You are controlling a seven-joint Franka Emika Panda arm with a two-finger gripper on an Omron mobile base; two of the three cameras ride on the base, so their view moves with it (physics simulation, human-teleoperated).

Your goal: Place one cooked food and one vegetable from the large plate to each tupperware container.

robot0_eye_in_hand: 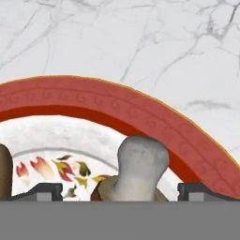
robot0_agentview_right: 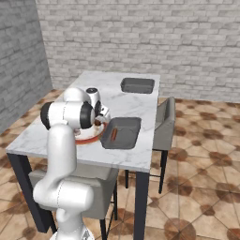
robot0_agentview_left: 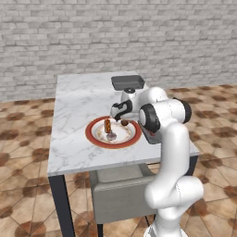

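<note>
The large plate [robot0_agentview_left: 95, 137], white with a broad red rim, lies near the marble table's front edge. On it are an orange-brown sausage [robot0_agentview_left: 107, 124] and a pale grey mushroom [robot0_agentview_left: 111, 136]. My gripper [robot0_eye_in_hand: 120, 192] hangs low over the plate, open. In the hand view the mushroom [robot0_eye_in_hand: 140, 164] stands stem up between the two fingertips [robot0_eye_in_hand: 44, 191], touching neither. One tupperware container [robot0_agentview_right: 123, 125] sits right of the plate with a reddish sausage [robot0_agentview_right: 114, 134] in it. The other container [robot0_agentview_left: 127, 82] stands at the table's far end.
My own arm [robot0_agentview_left: 169, 139] covers most of the near container in the left base view. A grey chair [robot0_agentview_left: 120, 194] is tucked under the table's front, and another [robot0_agentview_right: 164, 123] stands at its right side. A brick wall runs behind.
</note>
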